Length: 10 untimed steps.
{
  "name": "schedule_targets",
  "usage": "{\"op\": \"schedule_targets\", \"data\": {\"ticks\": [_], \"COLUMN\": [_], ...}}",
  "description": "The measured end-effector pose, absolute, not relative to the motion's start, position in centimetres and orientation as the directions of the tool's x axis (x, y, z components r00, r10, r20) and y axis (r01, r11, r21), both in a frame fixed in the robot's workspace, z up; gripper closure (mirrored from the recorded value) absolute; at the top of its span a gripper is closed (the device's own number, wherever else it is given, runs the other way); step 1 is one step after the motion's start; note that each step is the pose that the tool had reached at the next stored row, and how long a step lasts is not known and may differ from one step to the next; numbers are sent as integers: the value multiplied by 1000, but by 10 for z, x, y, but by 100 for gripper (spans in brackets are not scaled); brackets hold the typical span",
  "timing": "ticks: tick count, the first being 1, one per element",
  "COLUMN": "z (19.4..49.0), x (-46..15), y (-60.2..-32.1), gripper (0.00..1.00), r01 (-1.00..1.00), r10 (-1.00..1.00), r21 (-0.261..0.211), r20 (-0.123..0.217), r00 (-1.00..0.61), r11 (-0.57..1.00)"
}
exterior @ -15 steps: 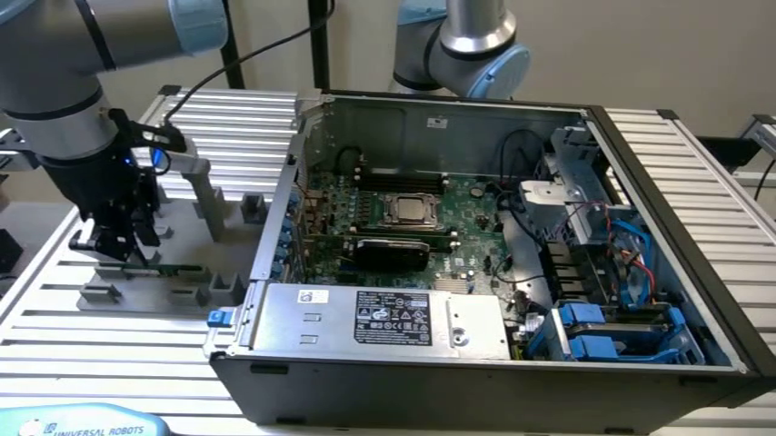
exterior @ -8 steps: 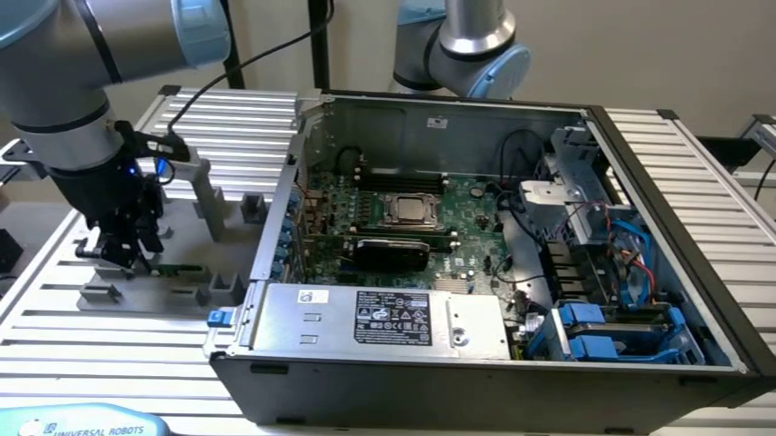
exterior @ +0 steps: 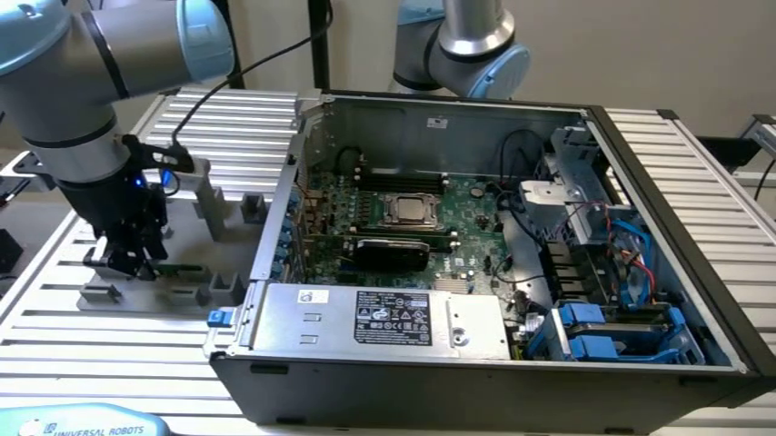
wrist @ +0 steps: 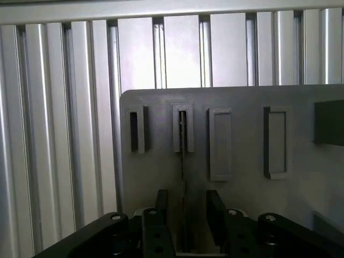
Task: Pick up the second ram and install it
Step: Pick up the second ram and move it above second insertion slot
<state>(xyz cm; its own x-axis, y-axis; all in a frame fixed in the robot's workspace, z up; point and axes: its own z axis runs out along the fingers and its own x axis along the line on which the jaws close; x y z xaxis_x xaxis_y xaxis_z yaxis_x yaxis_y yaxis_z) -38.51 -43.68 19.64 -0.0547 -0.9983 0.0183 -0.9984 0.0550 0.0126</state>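
A: Claw state?
B: The gripper (wrist: 186,198) is released, jaws wide apart, nothing grasped. Its fingers (wrist: 161,201) straddle the second ram (wrist: 183,161), one on each side, with a gap on both sides and no contact.
A: Where's the ram sitting?
B: It stands on edge in a slotted holder (wrist: 176,131) on the grey fixture plate (wrist: 145,177). The wrist view shows it edge-on as a thin line. In the exterior view the gripper (exterior: 127,263) is low over that plate (exterior: 140,298). A green strip of the second ram (exterior: 182,269) shows at the gripper's 3 o'clock.
A: Further out?
B: The plate lies on a slatted aluminium table (exterior: 109,354). An open computer case (exterior: 485,386) is just beside the plate, at its 3 o'clock. Inside is the motherboard (exterior: 467,213), with the processor socket (exterior: 410,211) near its middle. The power supply (exterior: 388,318) is at the socket's 6 o'clock.
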Motion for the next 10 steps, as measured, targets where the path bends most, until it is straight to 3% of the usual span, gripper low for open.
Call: {"op": "schedule_targets", "data": {"ticks": [10], "z": [192], "x": [-383], "y": [-437], "gripper": [58], "r01": [-998], "r10": [-998], "r21": [14], "r20": [18], "r00": [-55], "r11": [55]}}
